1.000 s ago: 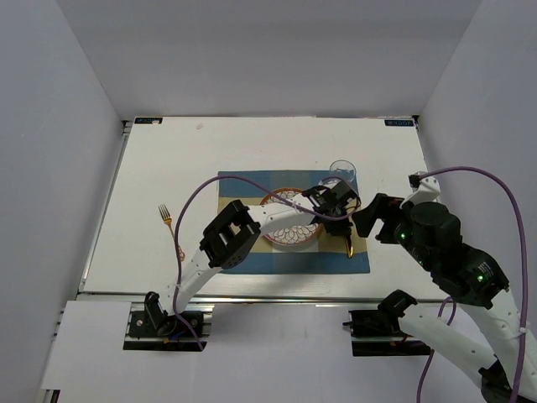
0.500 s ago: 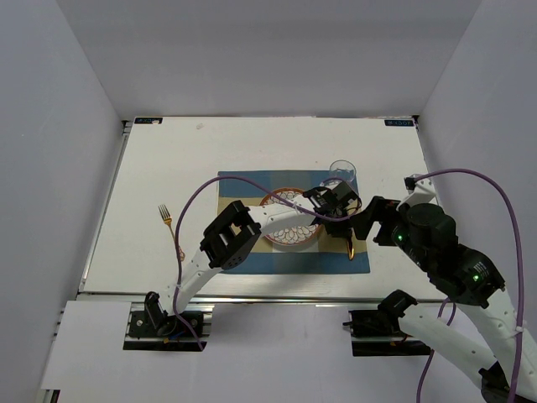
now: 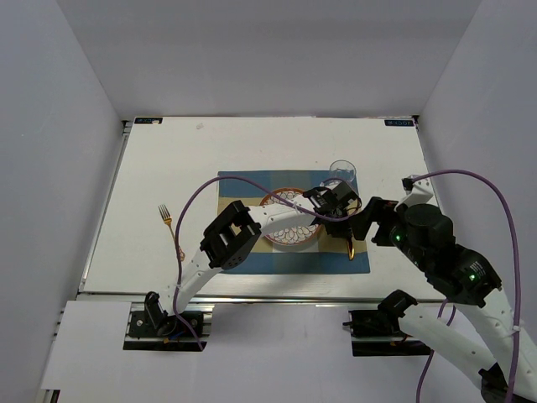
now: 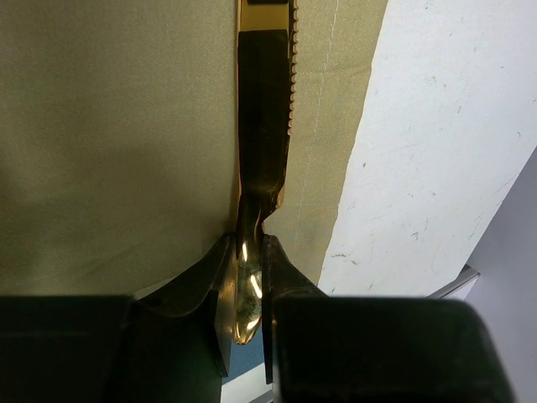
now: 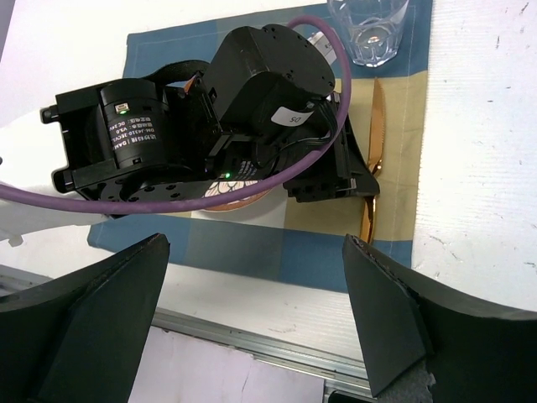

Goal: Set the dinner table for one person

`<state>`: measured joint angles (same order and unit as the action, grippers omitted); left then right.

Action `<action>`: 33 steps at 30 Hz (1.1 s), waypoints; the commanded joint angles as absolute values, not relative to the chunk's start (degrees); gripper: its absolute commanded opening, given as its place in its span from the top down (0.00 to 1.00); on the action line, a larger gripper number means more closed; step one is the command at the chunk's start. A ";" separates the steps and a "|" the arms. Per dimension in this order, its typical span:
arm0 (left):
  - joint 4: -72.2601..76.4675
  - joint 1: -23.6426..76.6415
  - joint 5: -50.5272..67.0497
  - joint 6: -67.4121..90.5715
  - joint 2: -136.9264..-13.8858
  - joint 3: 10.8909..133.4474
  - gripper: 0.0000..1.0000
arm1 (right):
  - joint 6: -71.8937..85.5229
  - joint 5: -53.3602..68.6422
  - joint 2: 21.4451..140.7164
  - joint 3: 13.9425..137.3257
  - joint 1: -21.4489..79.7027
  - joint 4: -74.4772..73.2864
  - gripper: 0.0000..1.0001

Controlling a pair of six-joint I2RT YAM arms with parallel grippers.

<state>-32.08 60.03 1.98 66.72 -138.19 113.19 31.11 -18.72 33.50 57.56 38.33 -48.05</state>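
White plank-textured bench (image 3: pixel 168 159) fills the grey-walled booth, arms at its near edge. Striped placemat (image 3: pixel 239 186) centre-right carries a patterned plate (image 3: pixel 289 227) and a glass (image 5: pixel 369 29). Left claw (image 4: pixel 247 277) clamps the gold knife (image 4: pixel 264 126) by its handle, blade along the tan stripe right of the plate. Right claw (image 5: pixel 256 311) gapes wide, hovering just beside. Gold fork (image 3: pixel 165 217) lies on bare bench, left.

Bright, even light; glare on the gold knife (image 4: pixel 249 290), foreground blurred
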 commanded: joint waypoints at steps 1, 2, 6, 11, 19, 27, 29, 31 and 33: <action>-33.57 61.26 2.72 66.88 -136.85 112.24 0.78 | 31.11 -18.19 33.05 57.57 38.32 -45.44 0.11; -33.31 61.26 2.72 66.80 -136.67 112.06 0.74 | 31.11 -18.19 33.05 57.48 38.41 -45.18 0.11; -33.40 61.26 2.37 66.71 -136.14 111.53 0.65 | 31.03 -18.19 33.05 57.74 38.41 -45.18 0.11; -33.75 61.26 2.11 66.53 -135.44 111.53 0.56 | 31.03 -17.93 33.05 57.83 38.41 -44.91 0.11; -35.85 62.31 -5.68 65.92 -128.86 109.07 0.45 | 30.94 -17.49 32.70 60.20 38.50 -45.00 0.11; -47.61 58.90 -18.18 64.16 -115.42 104.17 0.02 | 29.71 -15.82 30.06 58.36 38.41 -41.49 0.11; -49.47 57.40 -21.51 64.34 -112.08 102.14 0.02 | 29.53 -15.38 30.23 57.40 38.41 -40.79 0.11; -51.50 52.86 -22.23 63.90 -105.76 97.07 0.02 | 29.44 -14.86 30.93 57.22 38.50 -40.26 0.11; -53.16 47.58 -21.71 63.46 -98.84 92.49 0.02 | 29.09 -13.54 32.34 56.95 38.58 -39.82 0.11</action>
<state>-47.00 54.72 -16.67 64.27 -108.53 97.06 30.44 -15.46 30.81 57.63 38.33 -43.31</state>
